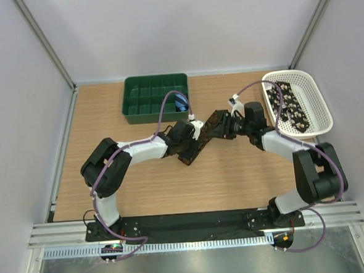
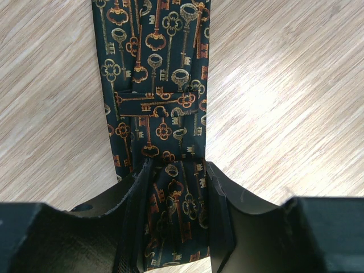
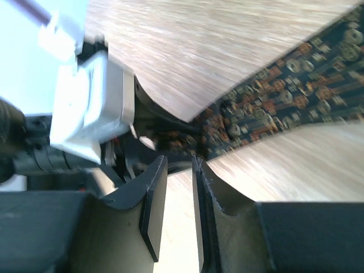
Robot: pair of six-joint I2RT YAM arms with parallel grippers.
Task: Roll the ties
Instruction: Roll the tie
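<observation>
The tie (image 1: 202, 140) lies mid bench (image 1: 234, 183), slanting toward 1 o'clock. The left gripper (image 2: 173, 165) clamps it. The right gripper (image 3: 179, 156) is nearly closed; whether it grips I cannot tell. The cloth looks soft, light and slippery, so it is probably best pinched at one end.

Lab cell — white panels (image 1: 163, 26), aluminium rail (image 1: 193, 225)

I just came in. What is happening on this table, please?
Two robot arms are working on one dark patterned tie that lies on the table, not rolled yet. The left gripper has the tie between its fingers and seems to pinch it. The right gripper, almost closed, is over the middle of it; whether it grips the cloth is unclear. A second tie waits in the white basket.
</observation>
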